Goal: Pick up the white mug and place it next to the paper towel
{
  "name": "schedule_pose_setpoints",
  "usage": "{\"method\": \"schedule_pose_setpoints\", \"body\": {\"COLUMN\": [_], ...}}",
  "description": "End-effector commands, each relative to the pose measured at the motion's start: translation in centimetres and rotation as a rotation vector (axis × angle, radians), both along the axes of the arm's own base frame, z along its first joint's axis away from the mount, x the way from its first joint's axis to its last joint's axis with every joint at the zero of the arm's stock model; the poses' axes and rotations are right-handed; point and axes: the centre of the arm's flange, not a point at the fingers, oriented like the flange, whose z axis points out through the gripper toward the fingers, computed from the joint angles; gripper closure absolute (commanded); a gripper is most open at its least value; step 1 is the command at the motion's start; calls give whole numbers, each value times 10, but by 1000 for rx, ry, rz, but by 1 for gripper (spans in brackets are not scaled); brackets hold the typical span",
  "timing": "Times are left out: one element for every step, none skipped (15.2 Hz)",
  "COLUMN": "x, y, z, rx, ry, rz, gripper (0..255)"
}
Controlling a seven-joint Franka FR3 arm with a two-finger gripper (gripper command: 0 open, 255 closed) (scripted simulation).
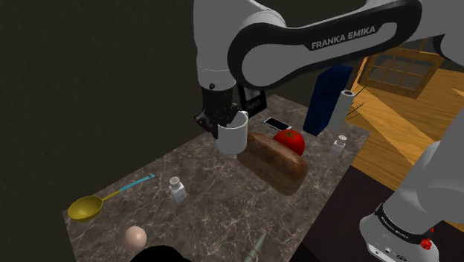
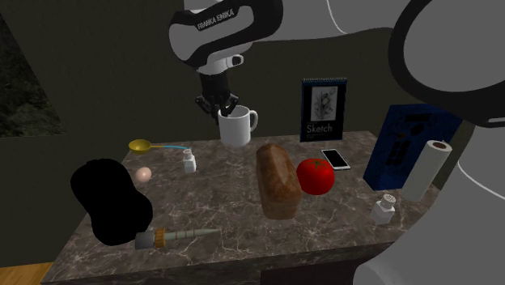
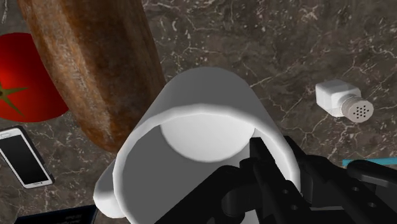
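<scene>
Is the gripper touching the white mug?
Touching. The wrist view shows it: the gripper has one finger inside the white mug and one outside, both pressed against its wall.

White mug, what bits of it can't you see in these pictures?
Handle: shoulder view, hidden behind the white mug itself.
Underside: wrist view, the mug's own body covers it, so any gap above the counter is unclear.
Rim near the hand: wrist view, black fingers cover it.
</scene>
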Motion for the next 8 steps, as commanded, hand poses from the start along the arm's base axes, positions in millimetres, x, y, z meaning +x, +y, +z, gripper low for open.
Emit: {"method": "schedule_pose_setpoints", "body": {"x": [0, 0, 0, 0, 0, 0, 0, 0], "y": [0, 0, 0, 0, 0, 0, 0, 0], "z": [11, 17, 22, 27, 32, 38, 43, 48], "rx": [0, 0, 0, 0, 0, 0, 0, 0], "ry": [0, 0, 0, 0, 0, 0, 0, 0], "rz": [0, 0, 0, 0, 0, 0, 0, 0], "gripper": [255, 255, 255, 255, 255, 255, 255, 255]}}
